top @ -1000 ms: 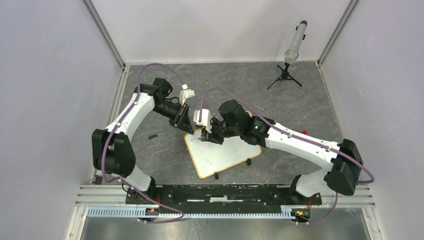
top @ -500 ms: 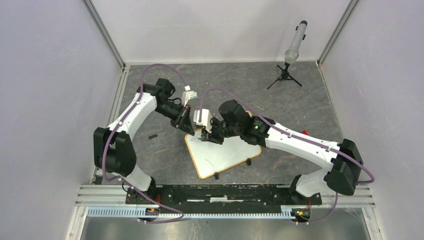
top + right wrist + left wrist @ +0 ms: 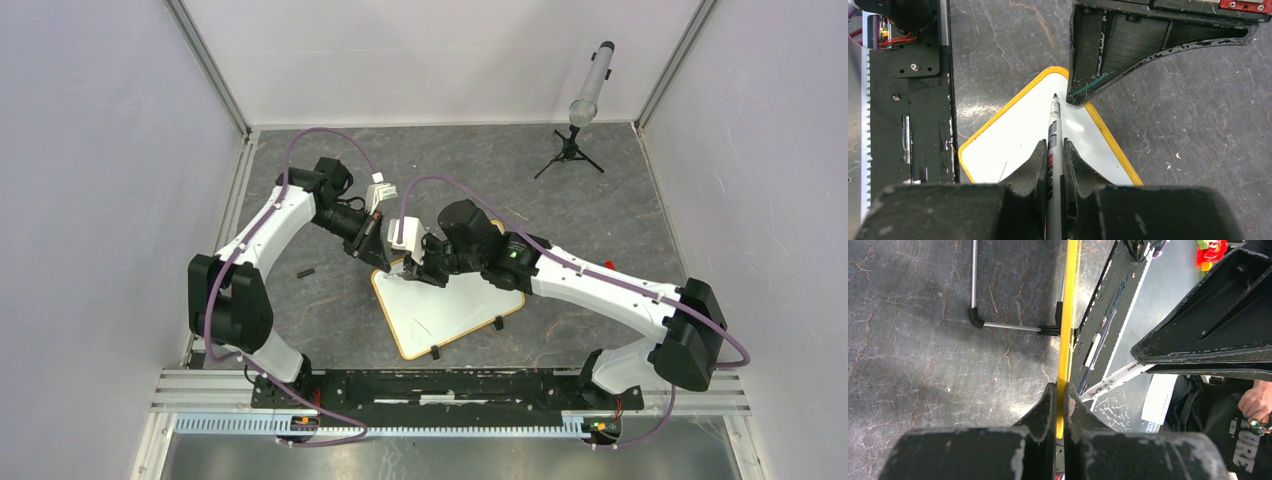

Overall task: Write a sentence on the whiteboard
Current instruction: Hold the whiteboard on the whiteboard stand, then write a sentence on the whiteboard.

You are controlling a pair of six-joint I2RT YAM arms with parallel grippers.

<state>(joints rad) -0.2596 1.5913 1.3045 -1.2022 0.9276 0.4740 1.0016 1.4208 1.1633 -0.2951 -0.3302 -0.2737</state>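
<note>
The whiteboard (image 3: 445, 312) stands tilted on the table in front of both arms, its white face (image 3: 1013, 145) ringed by a yellow-orange frame (image 3: 1066, 330). My left gripper (image 3: 384, 262) is shut on the frame at the board's far left corner, with the thin yellow edge pinched between its jaws (image 3: 1061, 395). A grey-white marker (image 3: 1054, 127) sits in my right gripper (image 3: 1053, 150), which is shut on it just above that same corner (image 3: 412, 272). The black tip points at the corner, close to a left finger (image 3: 1108, 55). Whether the tip touches the board is unclear.
A small black tripod with a grey cylinder (image 3: 586, 100) stands at the back right. A short black piece (image 3: 306, 271) lies on the table left of the board. Two black feet (image 3: 497, 323) stick out from the board's near edge. The arms' mounting rail (image 3: 450, 385) runs along the front.
My left gripper has closed on the frame at the board's far left corner. The right gripper with the marker has stayed nearly still.
</note>
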